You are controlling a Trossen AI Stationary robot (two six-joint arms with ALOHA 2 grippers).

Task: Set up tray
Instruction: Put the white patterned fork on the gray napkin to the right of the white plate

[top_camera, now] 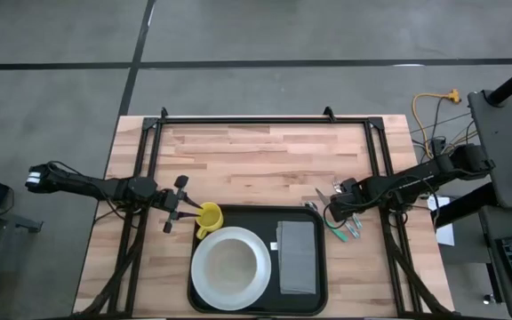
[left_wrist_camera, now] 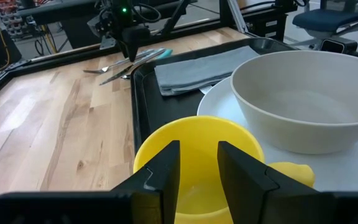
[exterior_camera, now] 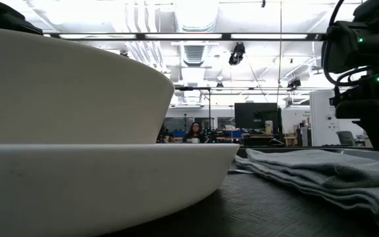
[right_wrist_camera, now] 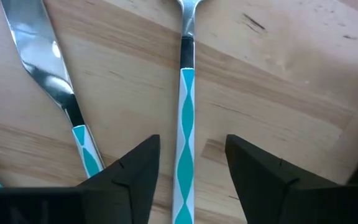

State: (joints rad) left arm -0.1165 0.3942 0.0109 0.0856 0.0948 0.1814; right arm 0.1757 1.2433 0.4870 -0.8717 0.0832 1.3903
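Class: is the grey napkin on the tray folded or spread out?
Folded: the napkin lies as a neat narrow rectangle beside the plate, with layered edges in the low view.

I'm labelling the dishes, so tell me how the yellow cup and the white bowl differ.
The yellow cup is bright yellow and small; the white bowl is off-white and much wider. The cup has a handle; the bowl shows none. The cup stands at the black tray's corner with both fingertips of the left pincer at its rim; the bowl rests on a white plate, untouched. Both are upright, look empty, and are on the tray.
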